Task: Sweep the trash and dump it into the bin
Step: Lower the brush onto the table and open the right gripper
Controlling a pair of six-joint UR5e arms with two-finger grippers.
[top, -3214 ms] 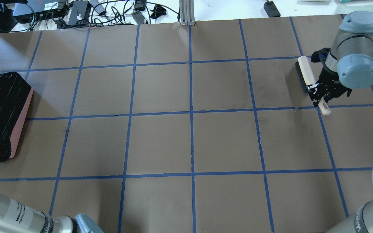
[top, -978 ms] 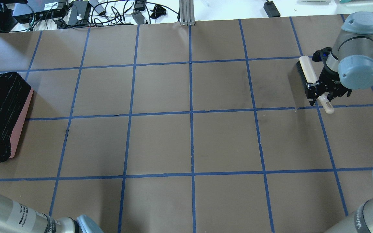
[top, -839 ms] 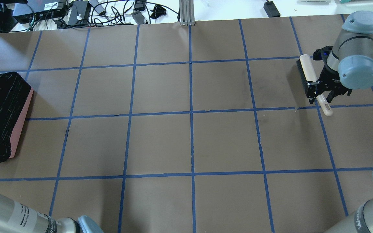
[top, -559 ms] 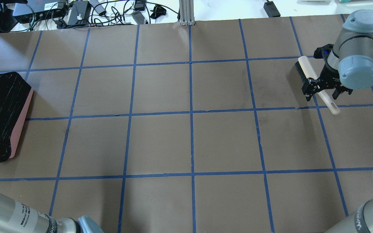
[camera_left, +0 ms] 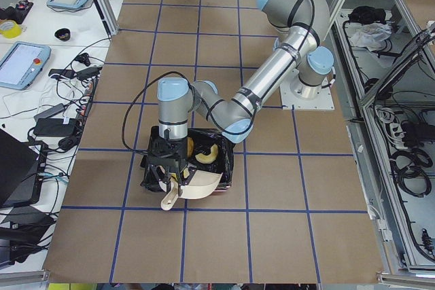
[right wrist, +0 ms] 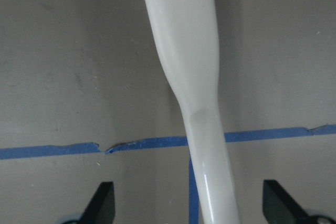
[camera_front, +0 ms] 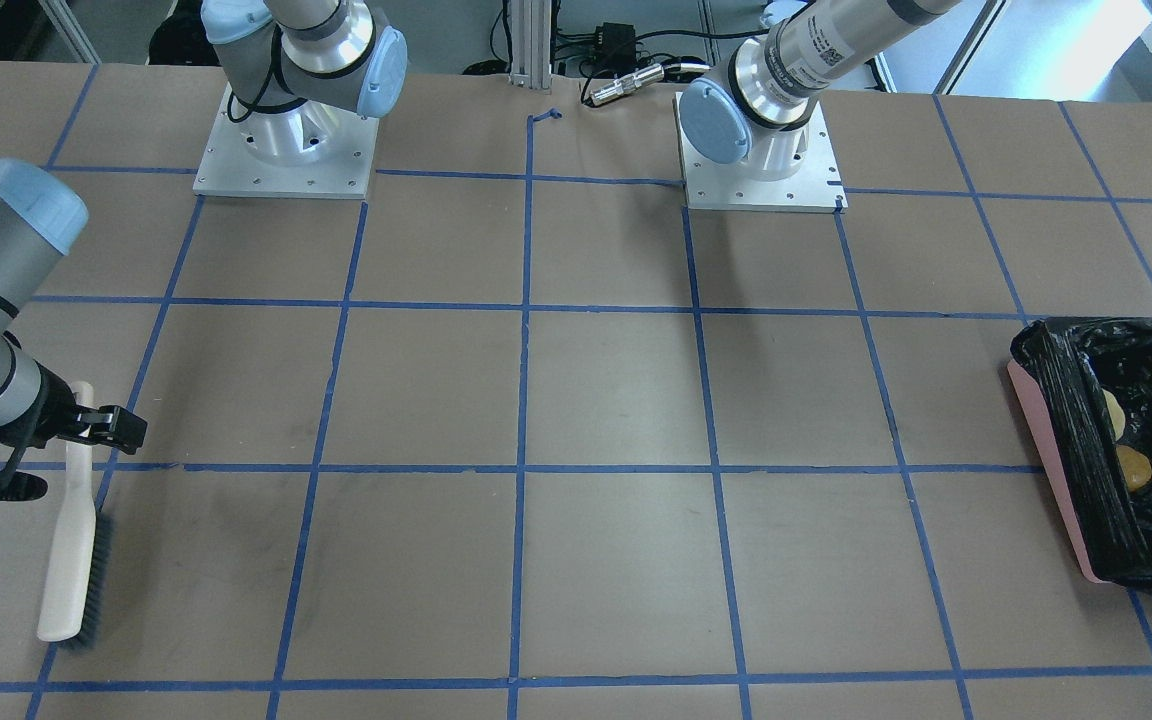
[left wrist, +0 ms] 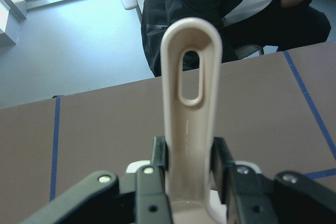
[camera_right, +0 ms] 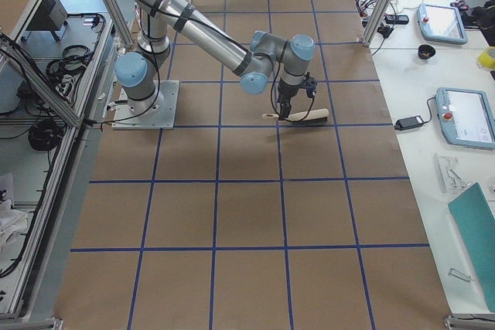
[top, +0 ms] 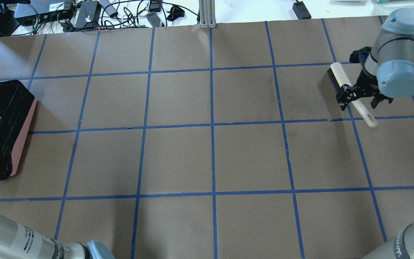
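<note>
The pink bin (camera_front: pixel 1046 450) with its black bag stands at the table's left end; it also shows in the overhead view (top: pixel 23 133). Inside lie a pale yellow wedge (camera_front: pixel 1113 412) and an orange lump (camera_front: pixel 1133 467). A curved tan piece (camera_left: pixel 212 154) shows in the bin too. My left gripper (left wrist: pixel 190 166) is shut on the beige dustpan's handle (left wrist: pixel 190 93) and holds the dustpan (camera_left: pixel 200 185) tilted over the bin. My right gripper (top: pixel 358 98) is open, its fingers either side of the brush handle (right wrist: pixel 205 129). The brush (camera_front: pixel 71 560) lies on the table.
Cables and power bricks (top: pixel 84 14) lie beyond the table's far edge. A metal post (top: pixel 206 12) stands at the far middle. A seated person (left wrist: pixel 220 9) is beyond the table end near the bin. Both arm bases (camera_front: pixel 286 140) sit at the robot's side.
The dustpan moved out of the overhead view and trash bits dropped into the bin. My right gripper opened and let go of the brush handle, which swung a little on the table.
</note>
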